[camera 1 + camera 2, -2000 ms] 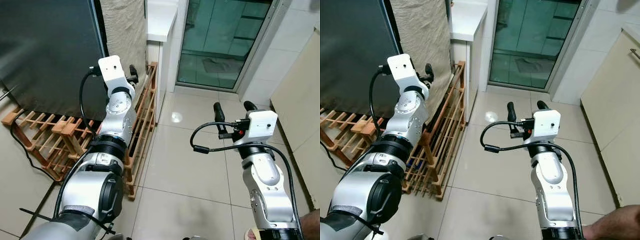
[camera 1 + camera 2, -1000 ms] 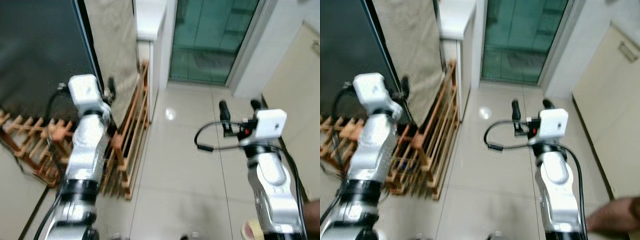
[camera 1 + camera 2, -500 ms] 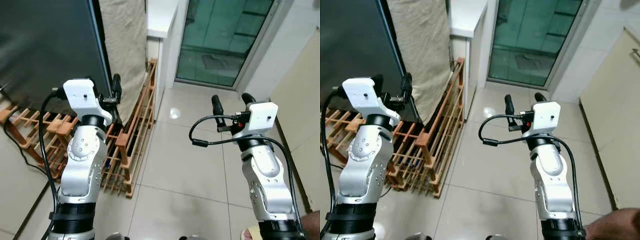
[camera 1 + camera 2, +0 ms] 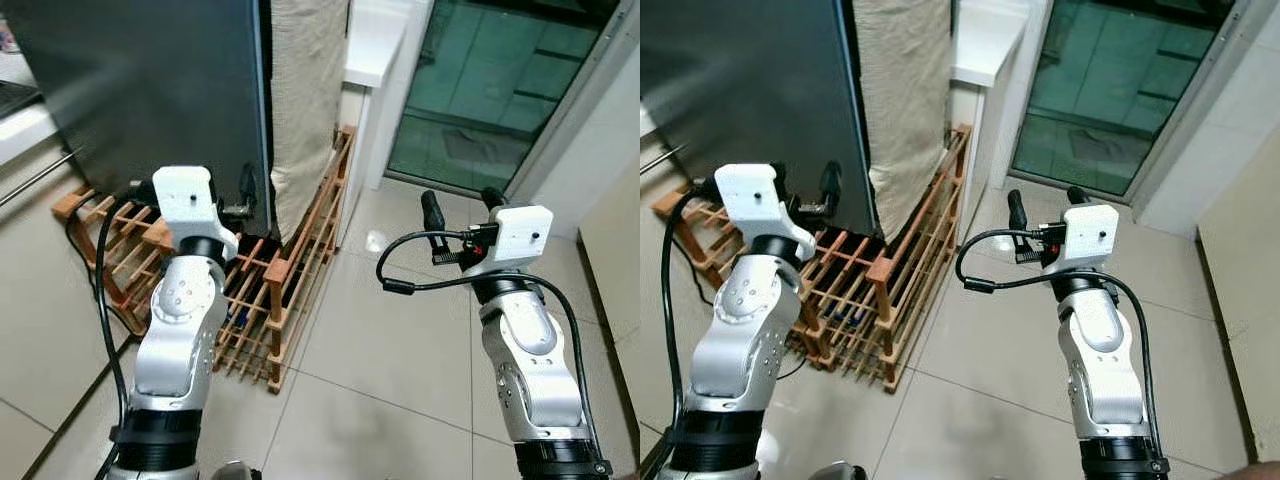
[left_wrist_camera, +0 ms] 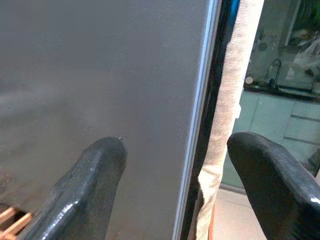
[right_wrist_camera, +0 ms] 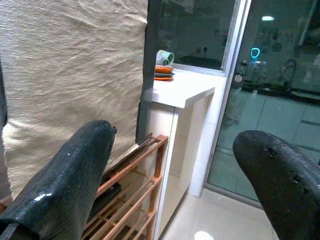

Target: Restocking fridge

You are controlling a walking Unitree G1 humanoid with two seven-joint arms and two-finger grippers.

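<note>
The fridge's dark grey door (image 4: 140,90) rises at the upper left. My left gripper (image 5: 175,147) is held up close to the door's right edge and is open. In the left wrist view that edge (image 5: 200,100) runs between the two fingers, with nothing gripped. My right gripper (image 4: 460,203) hovers over the tiled floor to the right. It is open and empty, and it faces the beige cloth (image 6: 70,75) and the white counter (image 6: 185,90).
A wooden rack (image 4: 290,270) stands on the floor under the fridge door and the cloth (image 4: 305,90). A cup sits on the white counter (image 4: 380,50). A glass sliding door (image 4: 490,90) is behind. Open tiled floor (image 4: 390,360) lies between my arms.
The view has swung, so the fridge door now looms larger at the left. My left arm has drawn back, from beside the cloth to the door's edge. The right gripper stays put.
</note>
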